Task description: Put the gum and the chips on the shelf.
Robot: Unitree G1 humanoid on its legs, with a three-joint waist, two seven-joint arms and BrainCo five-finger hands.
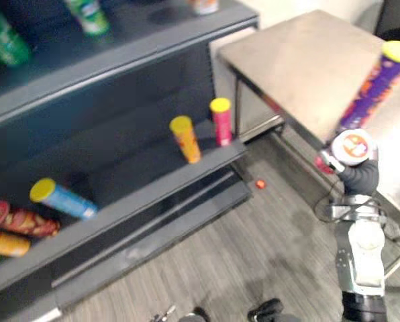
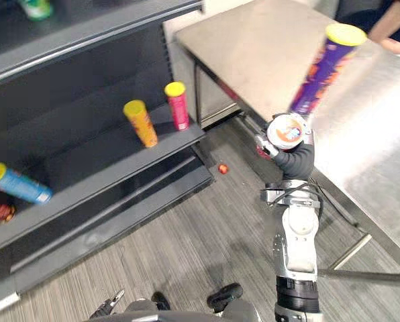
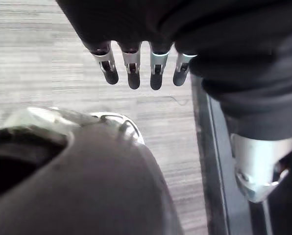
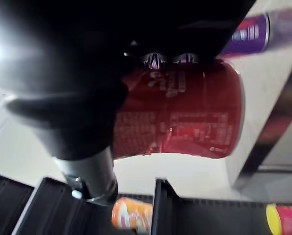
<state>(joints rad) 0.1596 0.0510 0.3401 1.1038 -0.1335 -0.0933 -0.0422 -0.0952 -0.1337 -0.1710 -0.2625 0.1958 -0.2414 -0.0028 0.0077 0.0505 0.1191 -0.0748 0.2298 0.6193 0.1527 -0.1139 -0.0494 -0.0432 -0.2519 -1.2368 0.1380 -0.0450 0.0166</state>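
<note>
Right wrist view is showing the right hand (image 2: pixel 294 159) wrapping its fingers round a red canister (image 4: pixel 185 117) held crosswise. The shelf (image 1: pixel 133 171) is lying well off to the robot's left. The purple chips tube (image 1: pixel 373 84) is standing on the steel table (image 1: pixel 287 60) just behind that hand. The left hand (image 3: pixel 132 63) is hanging slack-fingered.

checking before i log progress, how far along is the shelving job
Neither item looks shelved yet. The right hand grips a red canister, likely the gum, by the table, not yet at the shelf. The purple chips tube stands on the table, untouched. The left hand hangs open.
</note>
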